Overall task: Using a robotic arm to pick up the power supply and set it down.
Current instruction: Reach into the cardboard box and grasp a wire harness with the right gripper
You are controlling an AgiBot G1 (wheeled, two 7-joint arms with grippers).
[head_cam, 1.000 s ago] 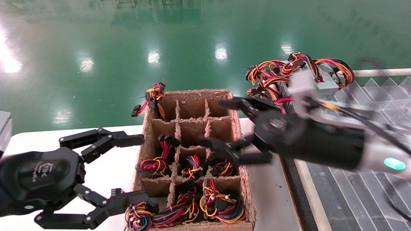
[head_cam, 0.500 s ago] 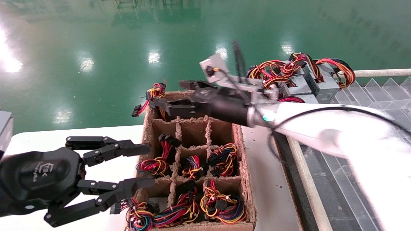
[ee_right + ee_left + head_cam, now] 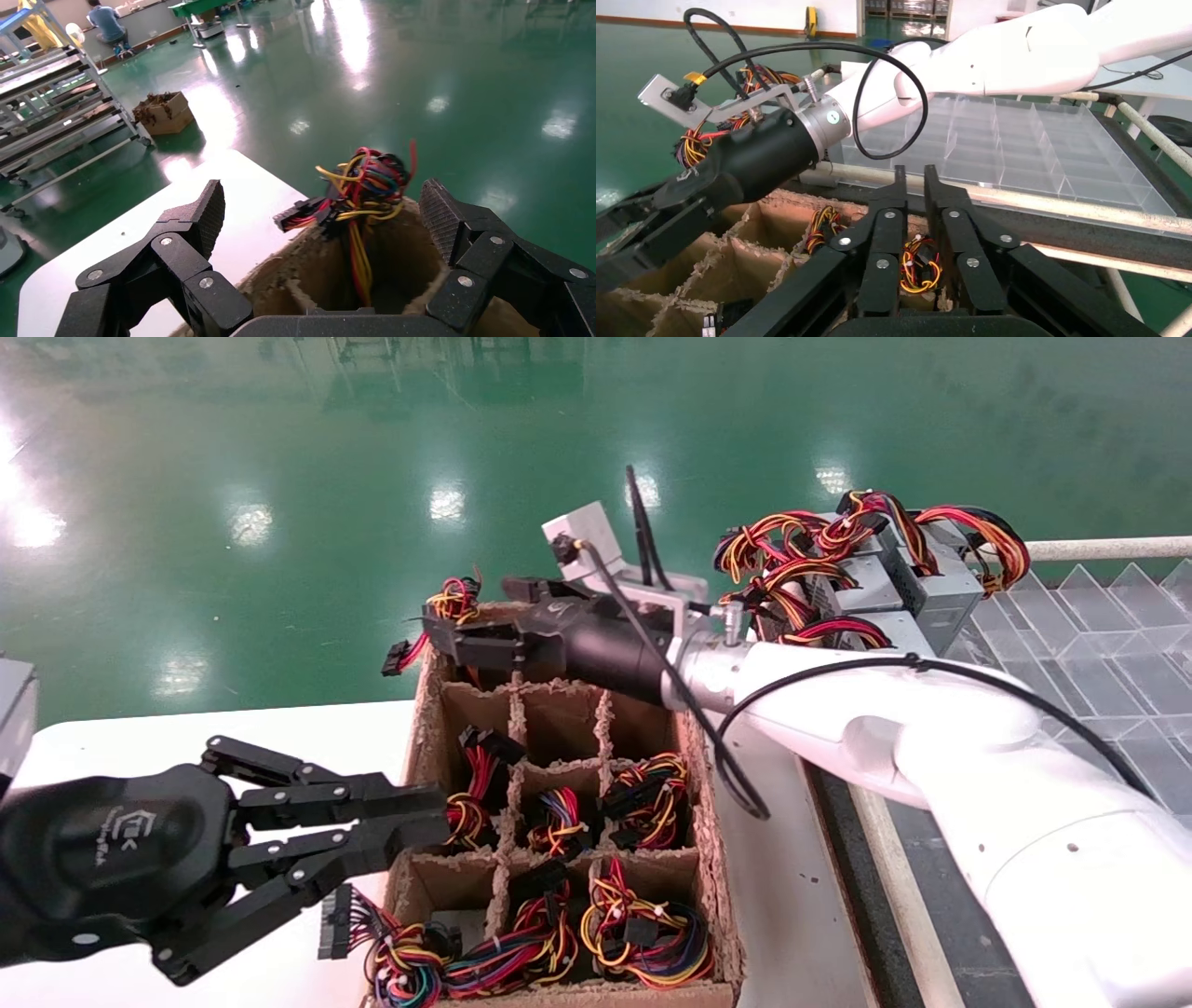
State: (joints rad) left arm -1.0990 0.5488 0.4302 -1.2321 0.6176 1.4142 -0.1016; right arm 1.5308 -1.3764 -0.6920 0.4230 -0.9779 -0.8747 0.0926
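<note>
My right gripper [image 3: 475, 617] is open over the far left corner cell of the brown cardboard divider box [image 3: 712, 859]. Its jaws stand wide on either side of a red, yellow and black wire bundle [image 3: 365, 182] that sticks out of that cell, touching nothing. The power supply under those wires is hidden in the cell. Other silver-grey power supplies [image 3: 931, 584] lie piled with their wires at the back right. My left gripper [image 3: 424, 814] hangs at the box's near left side, its fingers [image 3: 895, 210] drawn together with nothing held.
Most cells of the divider box [image 3: 772, 210] hold coloured wire bundles [image 3: 643, 919]. A clear plastic compartment tray [image 3: 1071, 617] lies to the right, beyond a white rail [image 3: 894, 887]. The white table [image 3: 186, 738] runs left of the box. Green floor lies beyond.
The right arm swung from over the box's right middle to its far left corner and stayed open. The left gripper's fingers closed from wide open.
</note>
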